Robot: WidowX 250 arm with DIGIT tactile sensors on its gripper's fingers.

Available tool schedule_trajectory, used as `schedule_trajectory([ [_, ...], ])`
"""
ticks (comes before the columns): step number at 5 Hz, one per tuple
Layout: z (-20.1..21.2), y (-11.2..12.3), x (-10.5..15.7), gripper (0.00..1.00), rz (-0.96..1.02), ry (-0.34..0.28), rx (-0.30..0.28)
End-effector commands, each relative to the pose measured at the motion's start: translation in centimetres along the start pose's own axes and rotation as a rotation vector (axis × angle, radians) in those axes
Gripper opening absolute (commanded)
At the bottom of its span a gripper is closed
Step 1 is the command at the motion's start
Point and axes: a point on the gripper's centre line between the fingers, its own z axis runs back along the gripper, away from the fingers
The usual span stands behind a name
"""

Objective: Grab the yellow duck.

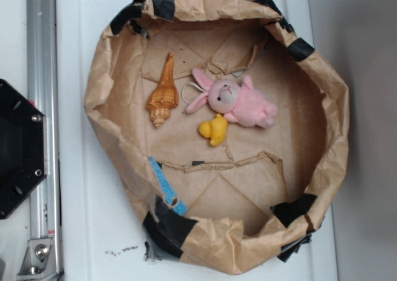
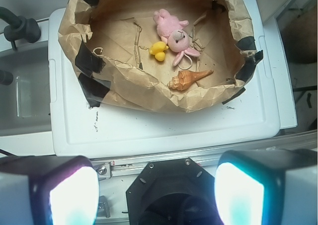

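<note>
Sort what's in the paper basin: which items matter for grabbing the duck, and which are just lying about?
Job:
yellow duck
gripper, open, away from the basin

Lying about:
pink bunny, touching the duck
seashell
blue strip on the wall

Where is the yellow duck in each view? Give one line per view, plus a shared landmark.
Exterior: the yellow duck lies near the middle of the paper basin, just below the pink bunny.
Wrist: the duck sits in the upper middle, left of the bunny.
Shared landmark: the bunny, touching the duck in both views.
</note>
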Motion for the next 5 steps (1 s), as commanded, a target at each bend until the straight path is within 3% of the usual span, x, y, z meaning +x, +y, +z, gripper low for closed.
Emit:
schedule_trajectory([
  [1,0.0,0.0,0.0,1.00,0.000,0.000,0.000],
  [2,-1.4,-0.9,4.1,1.00,0.174,0.031,0.026],
  [3,-3.2,-1.0,6.9,1.00,0.335,0.068,-0.055],
  [4,-5.6,-0.3,8.9,1.00,0.581,0.063,0.000],
  [5,-9.1,1.2,10.4,1.00,0.830,0.009,-0.018],
])
